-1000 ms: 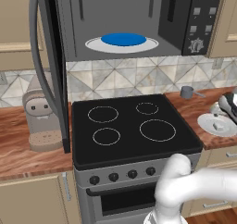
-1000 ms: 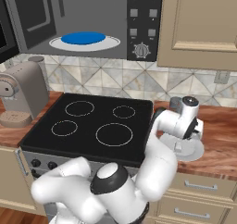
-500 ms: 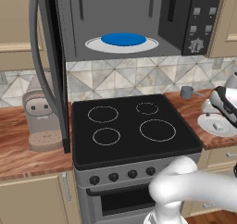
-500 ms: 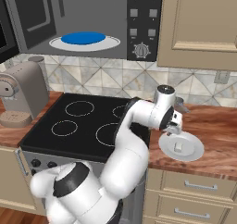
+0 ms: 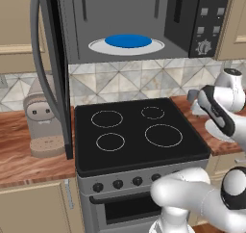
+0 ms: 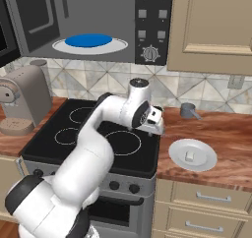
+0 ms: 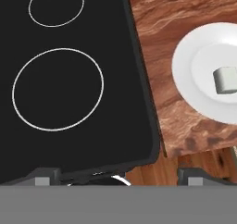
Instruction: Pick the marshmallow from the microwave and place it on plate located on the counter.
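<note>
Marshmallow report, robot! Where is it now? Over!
Gripper open, empty, over stovetop edge. Tiny white cube marshmallow resting on pale round plate on wood counter. Nothing in the way.

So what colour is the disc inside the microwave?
Bright blue disc, on the white turntable; clearest in the right base view.

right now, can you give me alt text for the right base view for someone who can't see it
A small white marshmallow sits on a pale round plate on the wood-grain counter, right of a black stovetop. The white robot arm reaches over the stovetop's right edge, its gripper near the plate. Above, the open microwave holds a blue disc.
</note>
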You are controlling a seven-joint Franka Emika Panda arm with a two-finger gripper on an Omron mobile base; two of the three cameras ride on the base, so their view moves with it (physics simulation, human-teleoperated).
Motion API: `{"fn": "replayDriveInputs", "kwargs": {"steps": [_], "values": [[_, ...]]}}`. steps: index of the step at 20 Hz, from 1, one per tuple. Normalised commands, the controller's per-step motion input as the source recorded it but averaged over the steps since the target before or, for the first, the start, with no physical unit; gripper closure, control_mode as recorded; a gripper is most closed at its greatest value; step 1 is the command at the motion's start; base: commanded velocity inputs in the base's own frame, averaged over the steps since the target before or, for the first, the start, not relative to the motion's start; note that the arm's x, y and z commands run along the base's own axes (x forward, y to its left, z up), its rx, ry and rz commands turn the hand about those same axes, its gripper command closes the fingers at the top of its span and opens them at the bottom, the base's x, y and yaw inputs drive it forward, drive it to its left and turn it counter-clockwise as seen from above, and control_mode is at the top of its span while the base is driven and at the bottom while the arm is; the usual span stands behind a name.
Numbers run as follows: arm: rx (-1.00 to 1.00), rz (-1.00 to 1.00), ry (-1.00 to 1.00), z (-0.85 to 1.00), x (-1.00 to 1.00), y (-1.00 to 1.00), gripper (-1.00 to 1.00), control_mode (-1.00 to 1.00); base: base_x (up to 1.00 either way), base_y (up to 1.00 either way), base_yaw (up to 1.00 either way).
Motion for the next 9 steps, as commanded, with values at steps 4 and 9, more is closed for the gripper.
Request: {"fn": "replayDriveInputs", "kwargs": {"steps": [4, 9], "values": [[0.0, 0.0, -0.01, 0.52, -0.37, 0.98, -1.0, -1.0, 0.0, 0.0, 0.0], [0.0, 0.0, -0.04, 0.57, -0.38, 0.99, -1.0, -1.0, 0.0, 0.0, 0.0]]}}
